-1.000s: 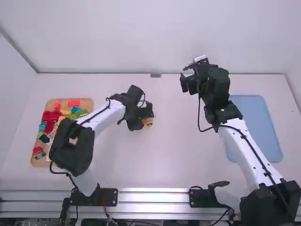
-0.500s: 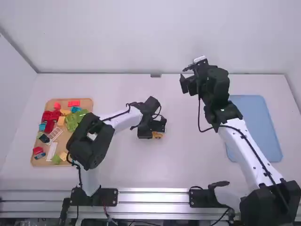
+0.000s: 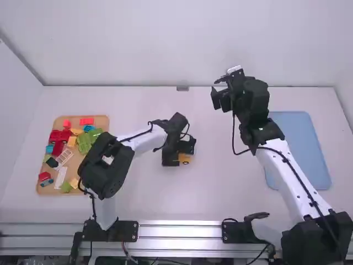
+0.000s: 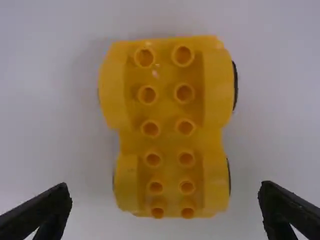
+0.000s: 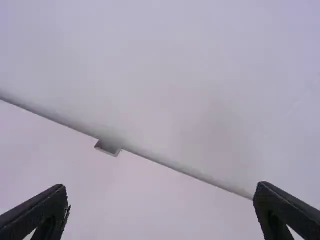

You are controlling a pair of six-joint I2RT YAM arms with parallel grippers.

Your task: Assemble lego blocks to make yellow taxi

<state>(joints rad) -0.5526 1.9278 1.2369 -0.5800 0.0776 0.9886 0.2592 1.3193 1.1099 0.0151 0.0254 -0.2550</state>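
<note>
Blocks are crowding the tan tray [image 3: 103, 119], which is sitting out to the left of the left end effector [image 3: 181, 152]. Red pieces [image 3: 57, 136] are bunching up toward its far side, a green piece [image 3: 90, 139] is lying by the edge closest to that end effector, and a white ladder-looking piece [image 3: 64, 158] is resting near a yellow block [image 3: 71, 142]. A plain white piece [image 3: 60, 178] and a smaller green block [image 3: 66, 186] are hanging out toward the near end. The blue tray [image 3: 302, 146] is lying to the right of the right end effector [image 3: 218, 88] and nearer the camera.

As for what's getting in the way, the left arm's elbow [image 3: 98, 165] is covering part of the tan tray's right side, and the right arm [image 3: 287, 171] is hiding some of the blue one's left side. A loose black cable [image 3: 234, 132] is drooping just below the right end effector.

The yellow car base [image 4: 170, 135] is sitting on the bench [image 3: 149, 196], studs facing up, right between the left end effector's fingers. They're standing spread with gaps on both sides, so they aren't pinching it. The right one's fingers are standing wide apart too, well away from the car base.
</note>
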